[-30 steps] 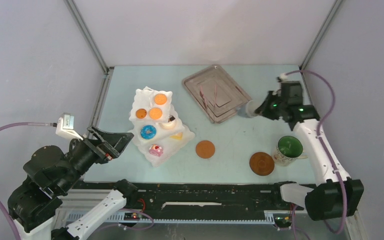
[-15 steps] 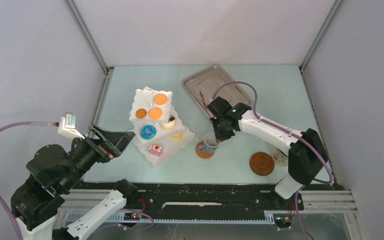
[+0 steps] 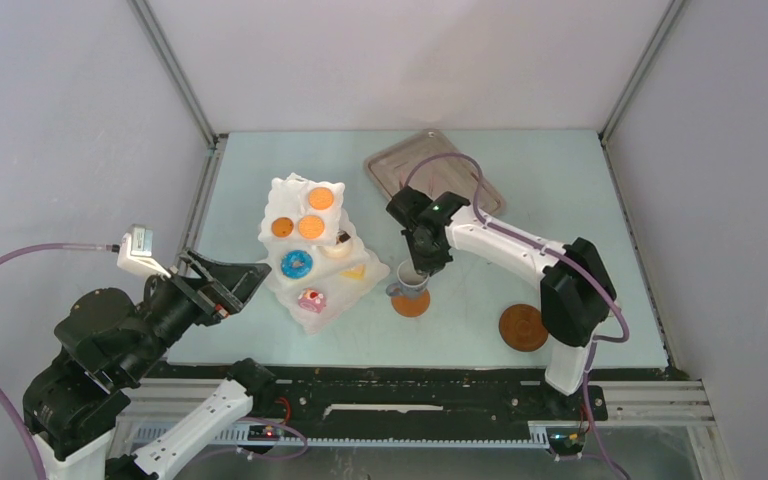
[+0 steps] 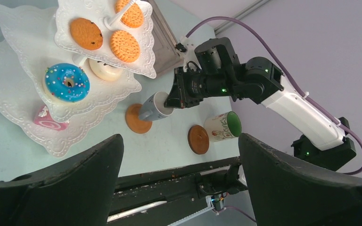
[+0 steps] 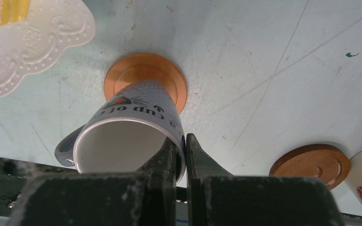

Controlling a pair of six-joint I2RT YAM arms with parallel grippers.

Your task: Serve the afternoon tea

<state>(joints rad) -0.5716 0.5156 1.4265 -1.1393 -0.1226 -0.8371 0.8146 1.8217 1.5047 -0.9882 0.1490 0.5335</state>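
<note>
My right gripper [image 3: 417, 258] is shut on the rim of the small white cup [image 3: 407, 281], one finger inside and one outside [image 5: 181, 147]. The cup [image 5: 127, 134] is tilted, with its base at the left brown coaster [image 3: 412, 303] [image 5: 143, 77]. The second coaster [image 3: 523, 327] lies bare. The green-lined mug [image 4: 224, 126] stands beside it; in the top view my right arm hides it. The white three-tier stand [image 3: 305, 190] holds orange biscuits [image 4: 86, 33], a blue doughnut [image 4: 67, 82] and a pink cake [image 4: 47, 120]. My left gripper [image 3: 228, 283] is open and empty, left of the stand.
The brownish tray [image 3: 400, 165] lies at the back, partly under my right arm. The stand's lower tier [image 5: 33, 42] is close to the left of the cup. The black front rail [image 3: 400, 385] runs along the near table edge.
My right arm swung from beside the tray to the left coaster with the cup, then lowered it and shifted it slightly left. The left arm has barely moved.
</note>
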